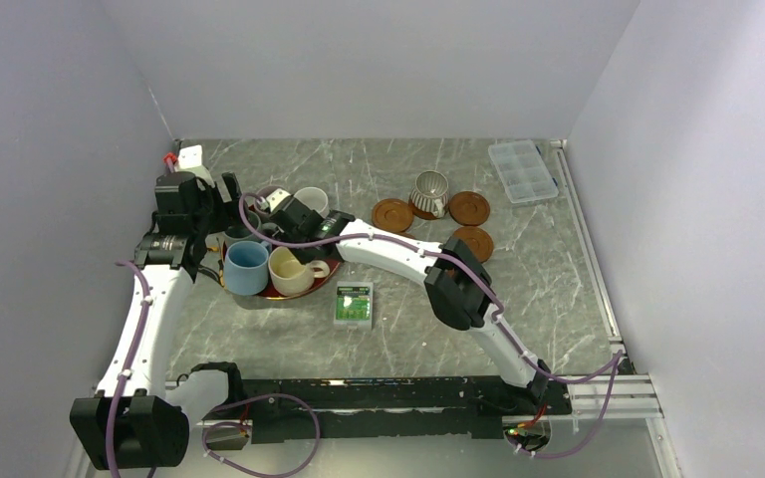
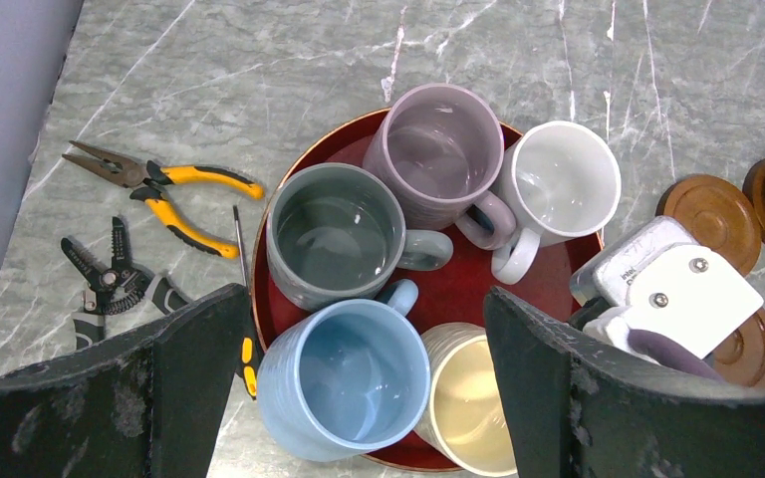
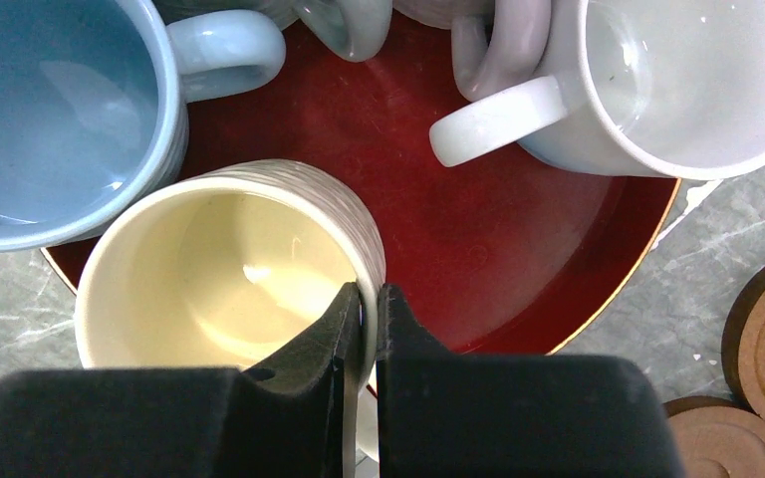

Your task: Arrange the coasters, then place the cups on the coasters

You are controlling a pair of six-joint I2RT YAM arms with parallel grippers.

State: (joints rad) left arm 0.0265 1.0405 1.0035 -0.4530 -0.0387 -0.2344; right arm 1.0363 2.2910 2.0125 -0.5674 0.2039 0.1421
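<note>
A grey marbled surface (image 1: 558, 299) carries a round dark-red tray (image 3: 518, 259) crowded with five cups. The right gripper (image 3: 367, 295) is closed on the cream cup (image 3: 229, 269), pinching its near wall with one finger inside the rim and one outside, at the tray's near edge. The blue cup (image 3: 50, 110) sits just ahead and to the left of this gripper, pressed close against the cream one. The white cup (image 3: 697, 80) sits ahead and to the right, its handle pointing back toward the gripper. The grey-green cup (image 2: 334, 234) and mauve cup (image 2: 438, 149) stand farther ahead. A sixth, striped cup (image 1: 429, 192) stands well off to the right, among the brown coasters (image 1: 469, 207) on the bare surface, two of which lie near the gripper's right side. The left gripper (image 2: 364, 329) hangs wide open above the tray, holding nothing. The likely risk is the thin pinch on one wall: the cup could tilt or slip as it lifts. With neighbours this close, a swing could also knock the blue cup or catch the white cup's handle.
</note>
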